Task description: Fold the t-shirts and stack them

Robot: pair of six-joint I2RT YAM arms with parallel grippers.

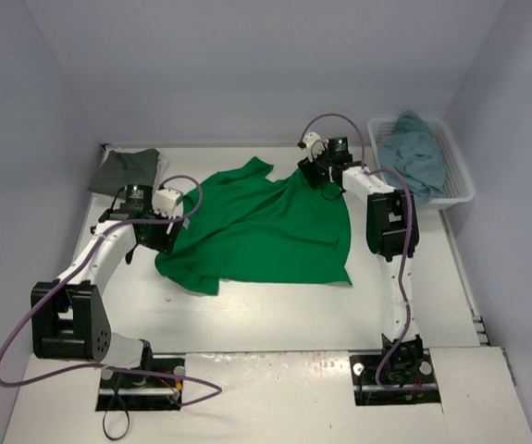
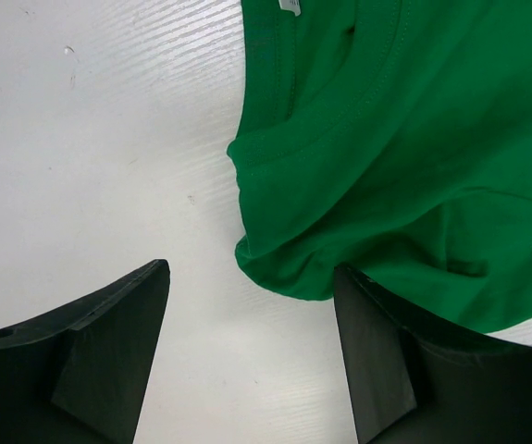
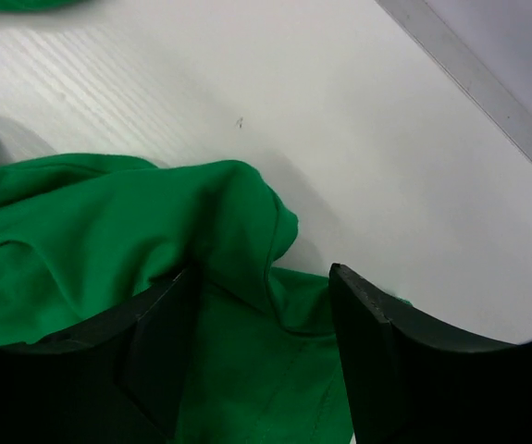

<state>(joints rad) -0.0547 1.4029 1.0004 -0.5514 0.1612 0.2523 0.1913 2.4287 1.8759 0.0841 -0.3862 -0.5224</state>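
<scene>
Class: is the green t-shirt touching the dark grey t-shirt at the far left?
Apart. The top external view shows bare white table between the green t-shirt and the dark grey t-shirt.

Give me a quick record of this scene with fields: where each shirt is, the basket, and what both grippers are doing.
green shirt: spread out and rumpled in the middle of the table, not yet folded
grey shirt: lying at the far left corner
blue shirt: heaped in the white basket, far right
left gripper: open, at the green shirt's left edge, holding nothing
right gripper: open, over the green shirt's far right corner, cloth between its fingers but not clamped
</scene>
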